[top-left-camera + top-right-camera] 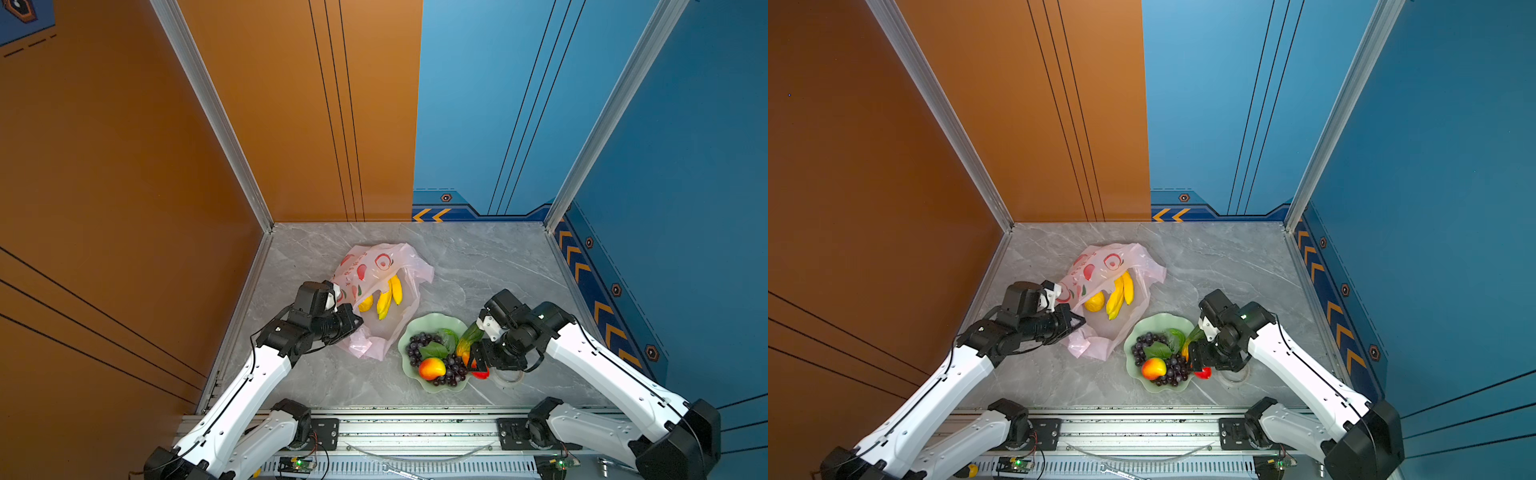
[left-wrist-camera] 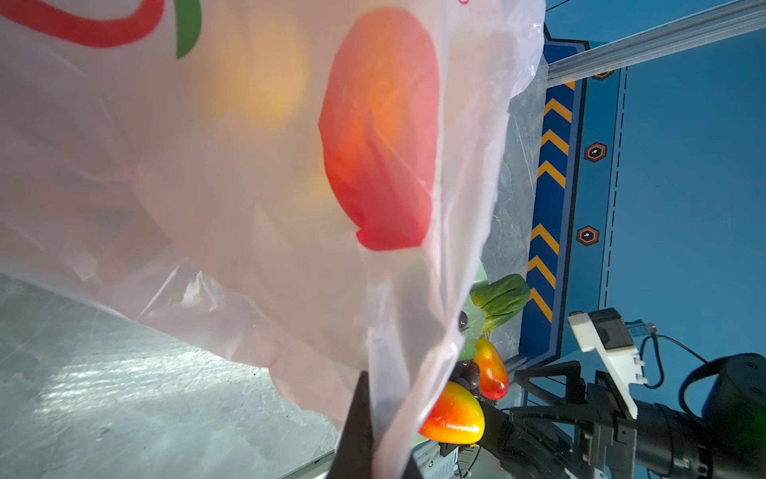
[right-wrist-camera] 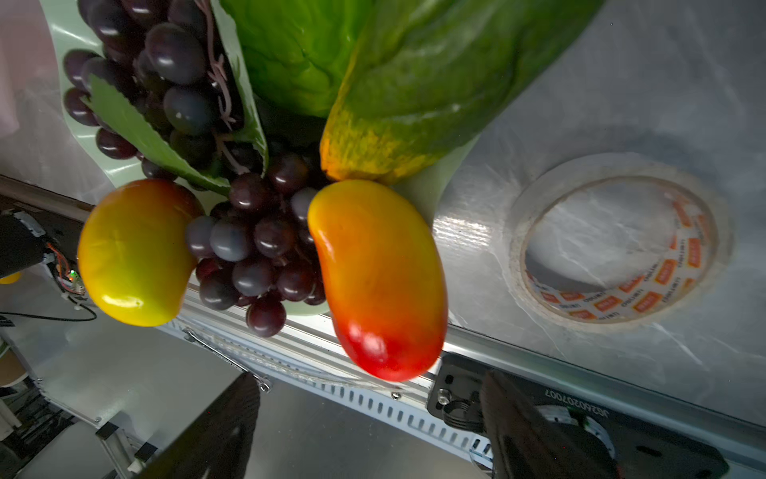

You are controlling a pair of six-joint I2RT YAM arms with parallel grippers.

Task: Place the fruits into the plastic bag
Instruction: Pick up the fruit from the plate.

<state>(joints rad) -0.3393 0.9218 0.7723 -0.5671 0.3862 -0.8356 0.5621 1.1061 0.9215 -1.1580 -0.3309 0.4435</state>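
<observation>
1. Closest to the right wrist camera, a red-yellow mango (image 3: 381,278) is lying at the rim of the pale green plate (image 1: 432,320). Its red end is pointing toward the right gripper (image 3: 369,385), whose jaws are standing apart with nothing between them.
2. That mango is sitting just ahead of the spread fingers, roughly centred on their gap. The grapes (image 3: 248,244) are touching one side of it, and the green-orange oblong fruit (image 3: 414,91) is butting against its far end.
3. For a clean pick, the fingers should be straddling the mango's thick middle before closing, since the glossy tapered tip would probably be slipping out. The grape-side finger should be sliding in without dragging the bunch.
4. A second mango (image 3: 134,253) is resting on the far side of the grapes.
5. Over at the plastic bag (image 1: 374,257), the left gripper (image 2: 375,448) is clamping a fold of the film and holding the mouth raised. The banana bunch (image 1: 390,297) and lemon (image 1: 365,303) are already lying inside.
6. With the bag's mouth facing the nearby plate, the carry is looking short. The tape roll (image 3: 621,298) is lying on the table (image 1: 478,257) just beside the plate, and is not for bagging.
</observation>
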